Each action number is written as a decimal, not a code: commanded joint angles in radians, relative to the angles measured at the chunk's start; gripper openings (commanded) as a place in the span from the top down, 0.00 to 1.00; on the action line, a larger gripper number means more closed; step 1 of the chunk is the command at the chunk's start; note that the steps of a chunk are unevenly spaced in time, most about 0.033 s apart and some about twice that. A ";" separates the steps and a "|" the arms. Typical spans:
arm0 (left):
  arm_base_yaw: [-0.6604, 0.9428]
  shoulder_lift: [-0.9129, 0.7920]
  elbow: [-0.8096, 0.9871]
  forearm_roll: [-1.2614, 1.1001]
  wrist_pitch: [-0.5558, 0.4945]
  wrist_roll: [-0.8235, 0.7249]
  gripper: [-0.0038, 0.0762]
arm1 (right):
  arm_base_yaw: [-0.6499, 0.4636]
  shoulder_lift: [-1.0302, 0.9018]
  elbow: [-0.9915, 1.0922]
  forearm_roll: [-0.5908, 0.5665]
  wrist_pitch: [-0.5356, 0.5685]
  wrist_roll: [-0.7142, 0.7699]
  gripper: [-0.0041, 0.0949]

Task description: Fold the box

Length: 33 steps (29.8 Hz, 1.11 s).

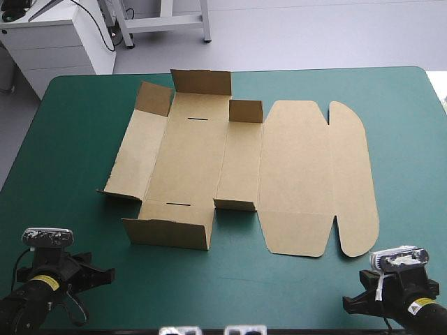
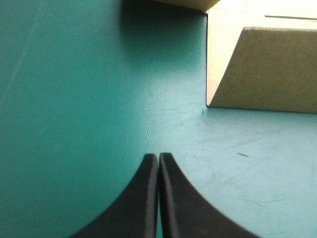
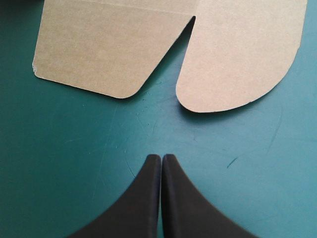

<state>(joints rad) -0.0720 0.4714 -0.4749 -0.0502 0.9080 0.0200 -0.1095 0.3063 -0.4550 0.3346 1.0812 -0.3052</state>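
The brown box (image 1: 188,164) lies as a cut sheet in the middle of the table. Its left half has short walls raised at the far end (image 1: 201,82) and the near end (image 1: 166,232). The lid part (image 1: 314,174) lies flat on the right, with rounded flaps. My left gripper (image 1: 106,273) sits shut near the front left corner, apart from the box. In the left wrist view its fingertips (image 2: 158,156) meet, with the raised near wall (image 2: 267,69) ahead and to one side. My right gripper (image 1: 348,302) is shut at the front right; the lid's flaps (image 3: 237,54) lie just ahead of its tip (image 3: 161,157).
A strip of teal-green cover (image 1: 244,289) runs between the box and the table's near edge. More of the cover (image 1: 412,139) shows to the right of the lid. A white cabinet (image 1: 56,42) stands beyond the far left corner.
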 commanded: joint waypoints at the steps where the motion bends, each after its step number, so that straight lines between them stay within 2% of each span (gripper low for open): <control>1: -0.001 0.008 -0.025 -0.008 -0.056 0.003 0.96 | 0.003 0.007 -0.026 0.024 -0.050 -0.003 0.96; 16: -0.001 0.008 -0.057 -0.008 -0.036 0.037 0.96 | 0.003 0.007 -0.026 0.024 -0.050 -0.003 0.96; 24: -0.001 0.055 -0.257 -0.008 0.054 0.042 0.96 | 0.003 0.007 -0.026 0.024 -0.050 -0.003 0.96; 33: -0.001 0.278 -0.521 -0.008 0.078 0.042 0.96 | 0.003 0.007 -0.026 0.024 -0.050 -0.003 0.96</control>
<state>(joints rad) -0.0720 0.6729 -0.8996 -0.0502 1.0376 0.0642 -0.1095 0.3063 -0.4550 0.3412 1.0812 -0.3046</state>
